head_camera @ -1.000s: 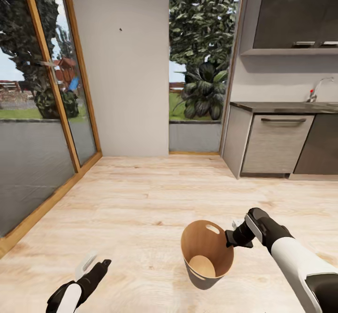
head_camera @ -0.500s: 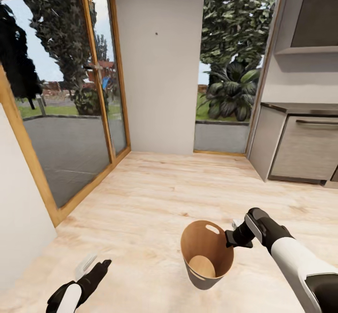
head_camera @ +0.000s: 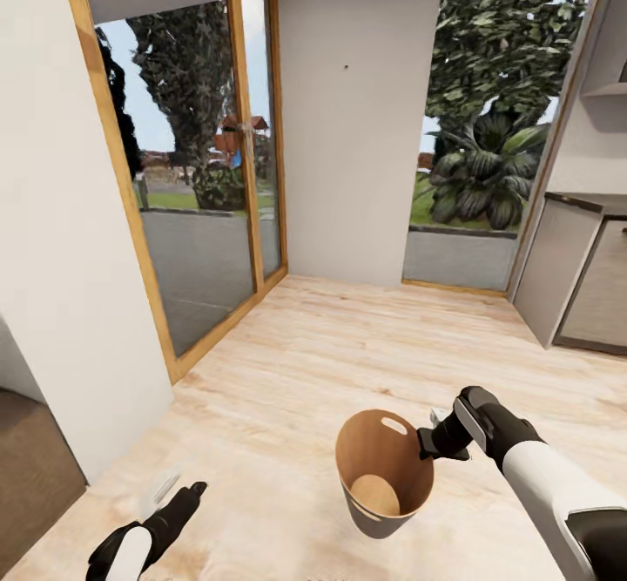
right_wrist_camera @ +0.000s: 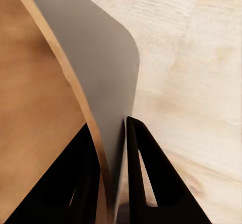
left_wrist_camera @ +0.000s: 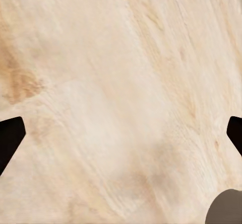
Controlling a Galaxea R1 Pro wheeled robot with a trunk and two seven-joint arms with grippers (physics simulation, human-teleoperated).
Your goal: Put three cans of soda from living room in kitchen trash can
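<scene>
Head view has the small round tapered bucket, dark grey outside and wood-brown inside, hanging low at centre right above the pale wood plank floor, mouth tipped toward the camera, oval handle cut-out on its far wall. Nothing lies inside it. Right gripper pinches its right rim, and the right wrist view confirms it: one black finger inside, the other outside, the wall clamped between them. Left gripper hangs low at near left, well apart from the bucket, fingers spread wide over bare floor. Beyond, wood-framed glass doors stand far left, a grey counter unit far right.
</scene>
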